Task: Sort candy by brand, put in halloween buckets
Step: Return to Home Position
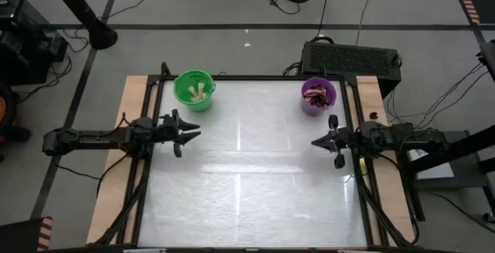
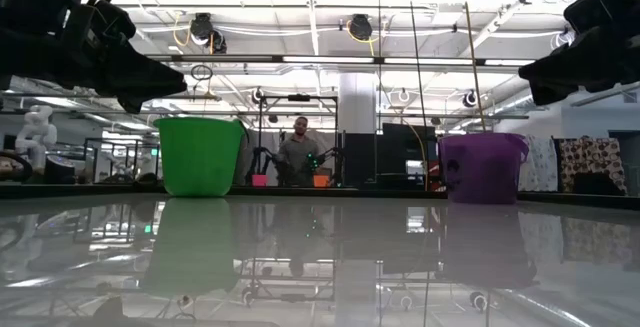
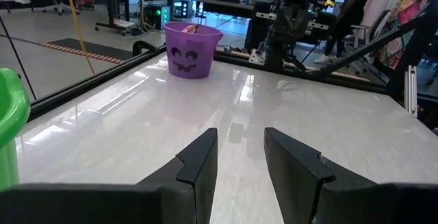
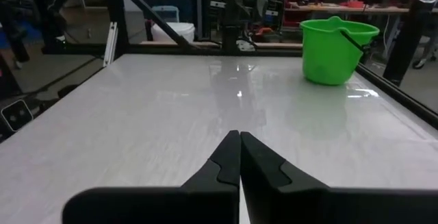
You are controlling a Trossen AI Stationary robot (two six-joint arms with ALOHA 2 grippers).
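Observation:
A green bucket point(image 1: 193, 90) stands at the table's far left with pale candy pieces point(image 1: 198, 93) inside. A purple bucket point(image 1: 318, 97) with a carved-face print stands at the far right, holding dark red-brown candy point(image 1: 315, 95). My left gripper point(image 1: 193, 133) hovers open at the table's left edge, pointing level toward the right, with nothing between its fingers point(image 3: 198, 162). My right gripper point(image 1: 315, 141) hovers shut at the right edge, pointing toward the left, holding nothing.
The white tabletop point(image 1: 247, 176) lies bare between the two arms. A black box point(image 1: 352, 58) sits behind the table's far right corner. A person point(image 2: 298, 153) stands in the room beyond the far edge.

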